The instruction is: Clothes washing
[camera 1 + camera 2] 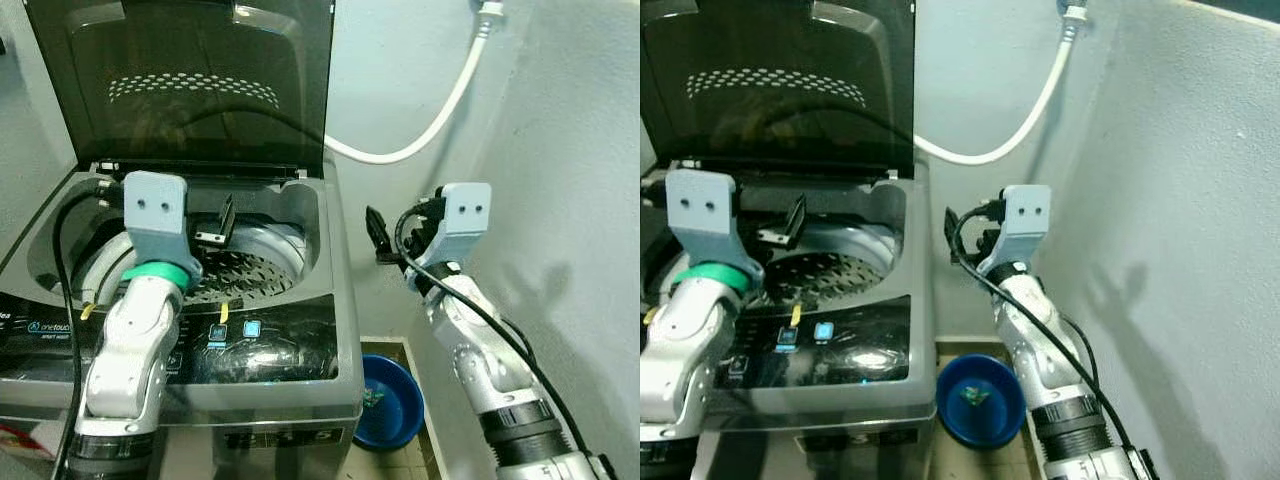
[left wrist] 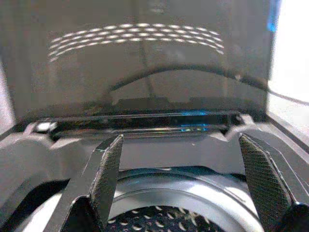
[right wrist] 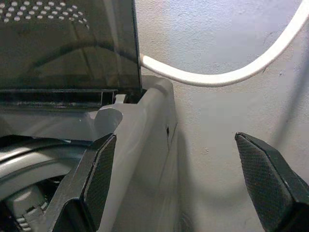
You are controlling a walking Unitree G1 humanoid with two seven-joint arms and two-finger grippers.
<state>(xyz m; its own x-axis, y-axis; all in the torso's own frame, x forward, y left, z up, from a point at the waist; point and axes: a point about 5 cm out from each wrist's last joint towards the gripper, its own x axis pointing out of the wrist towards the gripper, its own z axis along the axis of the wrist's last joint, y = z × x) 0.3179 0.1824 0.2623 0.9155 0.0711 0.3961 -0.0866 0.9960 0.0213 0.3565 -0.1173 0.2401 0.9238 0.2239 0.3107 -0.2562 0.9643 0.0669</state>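
A grey top-loading washing machine [image 1: 300,350] stands in front of me with its dark lid [image 1: 190,80] raised upright. The perforated steel drum [image 1: 250,265] shows inside the opening, and no clothing can be seen in it. My left gripper [image 1: 218,225] hovers over the drum opening, pointing toward the lid hinge; in the left wrist view it [image 2: 181,145] is open with nothing between its fingers. My right gripper [image 1: 378,235] hangs in the air just off the machine's right side, level with its top edge. In the right wrist view it [image 3: 176,142] is open and holds nothing.
A white hose [image 1: 430,120] curves from the wall down behind the machine's back right corner. A blue basin [image 1: 390,400] sits on the floor beside the machine's right foot. A plain wall [image 1: 560,150] closes in on the right arm's side.
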